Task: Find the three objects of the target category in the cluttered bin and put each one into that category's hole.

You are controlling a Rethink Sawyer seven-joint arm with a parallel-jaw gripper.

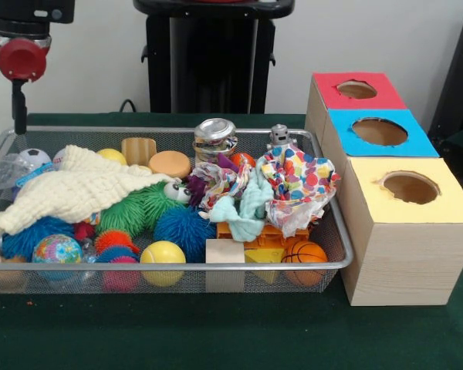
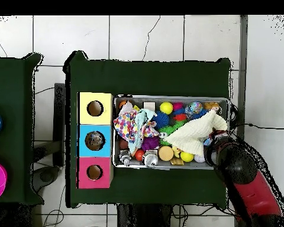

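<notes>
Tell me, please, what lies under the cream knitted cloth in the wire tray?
Under the cream knitted cloth, a green spiky toy, a blue spiky ball and part of a clear plastic bottle show at its edges. What lies under its middle is covered.

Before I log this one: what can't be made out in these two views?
1. Gripper: front view shows only a red round body above a thin black stem; overhead, the arm covers it.
2. Water bottles: front view, one see-through shape half under the cream cloth; others unseen amid clutter.
3. Blue-faced hole: overhead, something grey inside, too small to name.
</notes>
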